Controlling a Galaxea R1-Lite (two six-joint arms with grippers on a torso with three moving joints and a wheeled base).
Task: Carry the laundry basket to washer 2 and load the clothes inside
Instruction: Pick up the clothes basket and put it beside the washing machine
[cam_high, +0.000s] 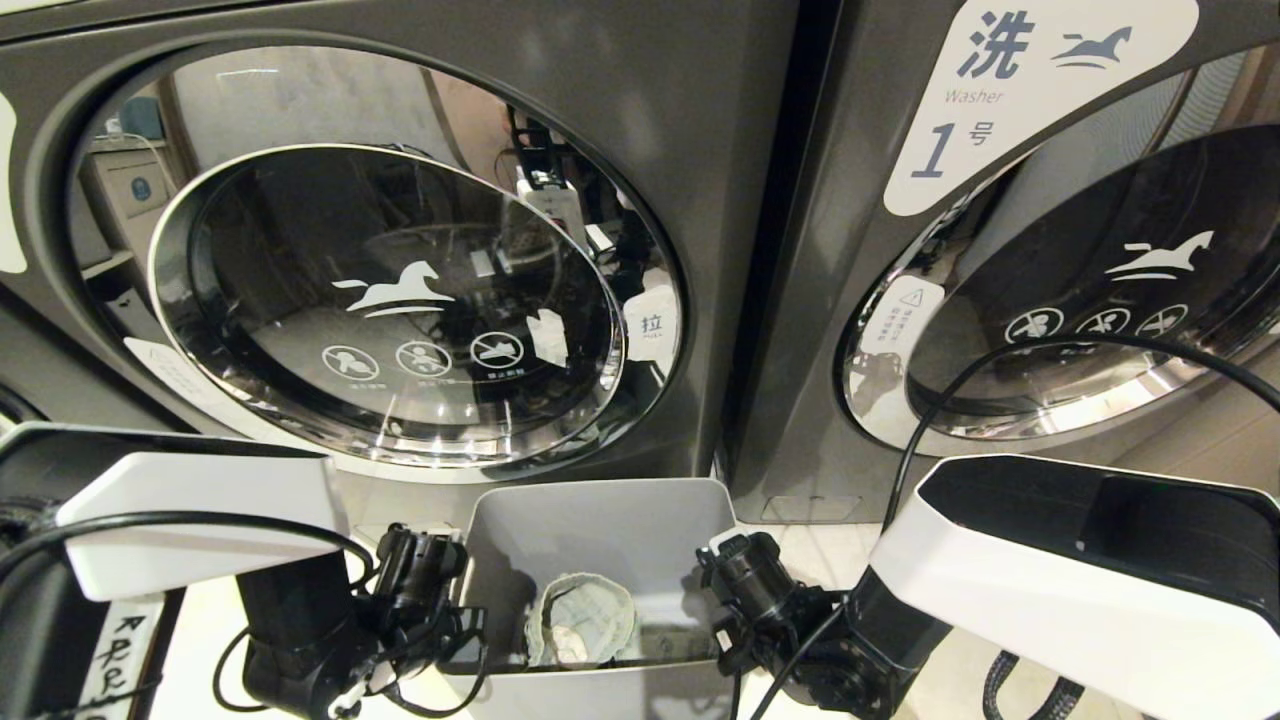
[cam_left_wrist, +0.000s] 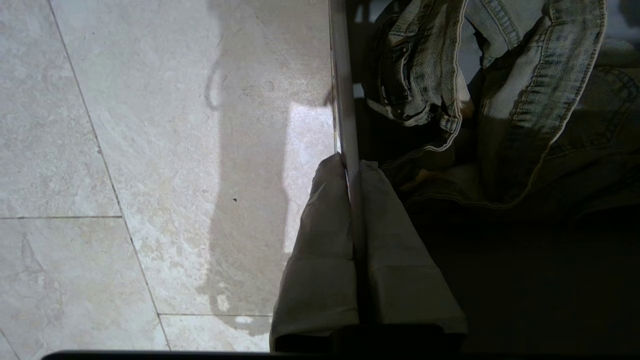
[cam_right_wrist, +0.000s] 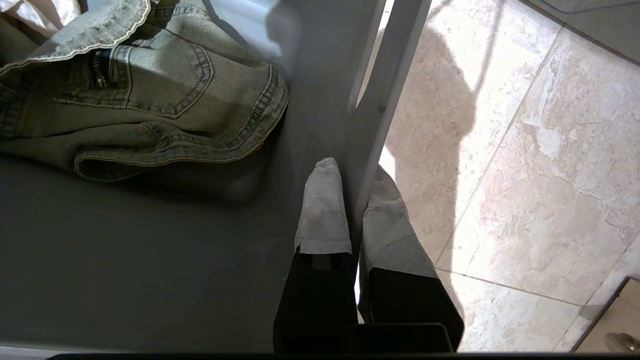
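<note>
A pale marble-tiled floor runs up to two dark grey front-load washers, and we stand close before them. At left we see a washer whose chrome-ringed round glass door is shut; its number label is out of view, so we cannot tell from here that it is washer 2. At right stands the washer marked "1", its door shut too.

Low in the middle, between our two arms, sits the laundry basket, a grey tub, just in front of the gap between the machines. The left gripper is at the basket's left wall; in the left wrist view its cloth-wrapped fingers are clamped together on that wall's rim, one inside, one outside. The clothes, a bundle of faded grey-green denim with a zip and a stitched pocket, lie on the basket's bottom between the two grippers. The right gripper is at the basket's right wall, and its taped fingers pinch the wall likewise, near the slot handle.
</note>
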